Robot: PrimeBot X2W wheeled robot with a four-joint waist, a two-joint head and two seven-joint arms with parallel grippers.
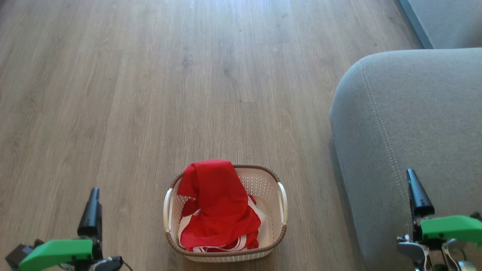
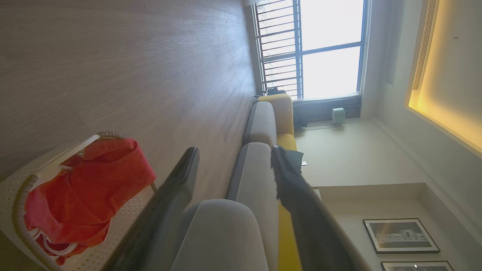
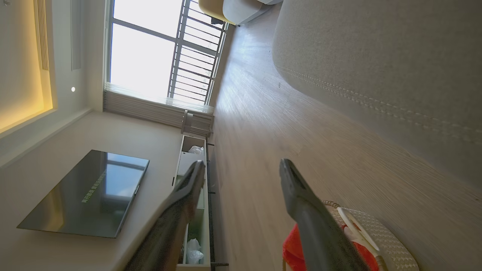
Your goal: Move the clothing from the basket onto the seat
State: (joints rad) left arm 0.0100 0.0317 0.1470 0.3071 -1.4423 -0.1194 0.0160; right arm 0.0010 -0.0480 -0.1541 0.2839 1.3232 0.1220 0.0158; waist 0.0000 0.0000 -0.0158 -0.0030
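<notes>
Red clothing (image 1: 218, 205) heaped in basket (image 1: 226, 253), one fold draped over far rim. Same basket set on wooden floor (image 1: 150, 94), near rounded corner of seat (image 1: 414, 124), not touching. Both left gripper (image 2: 234, 152) and right gripper (image 3: 243, 163) held spread wide, nothing pinched.

Red clothing (image 1: 220, 205) w/ white trim heaped in cream basket (image 1: 280, 222) on floor, prob. several pieces; grey seat (image 1: 406, 131) beside.
</notes>
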